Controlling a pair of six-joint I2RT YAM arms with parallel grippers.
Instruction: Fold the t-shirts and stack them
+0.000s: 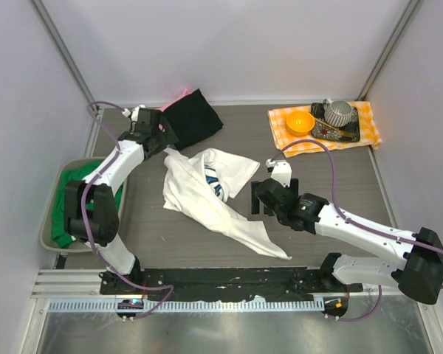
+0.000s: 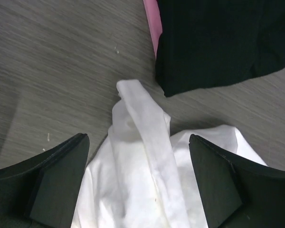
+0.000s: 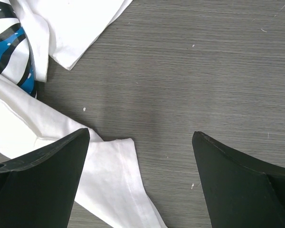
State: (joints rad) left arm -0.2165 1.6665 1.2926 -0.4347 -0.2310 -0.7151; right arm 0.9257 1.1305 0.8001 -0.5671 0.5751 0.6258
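- the white t-shirt lies crumpled in the middle of the table. one long tail trails toward the near edge and a patch of blue print shows among its folds.
- the black t-shirt lies flat at the far edge, with a sliver of the pink t-shirt showing beside it. the green t-shirt sits in a bin off the left side.
- the left gripper is spread wide, one finger on each side of a twisted ridge of white cloth at the shirt's far-left end, close to the black shirt. it pinches nothing that i can see.
- the right gripper is also spread wide and holds nothing. it hovers well above bare table at the shirt's right side, with a hem corner lying by its left finger.
- handling, as i judge it: the shirt is light, soft and limp. it will sag and drag behind whatever point is lifted, and it will bunch on the table instead of sliding flat.
- the best places to take hold look like the raised ridge between the left fingers and the hem corner by the right gripper. seams and hems are thicker and give more to pinch.
- the flat hem needs the fingers right down at the table, or they may close on air.
- the ridge may hold more than one layer, which i cannot tell from here. a pinch there could lift a clump, not a single edge.
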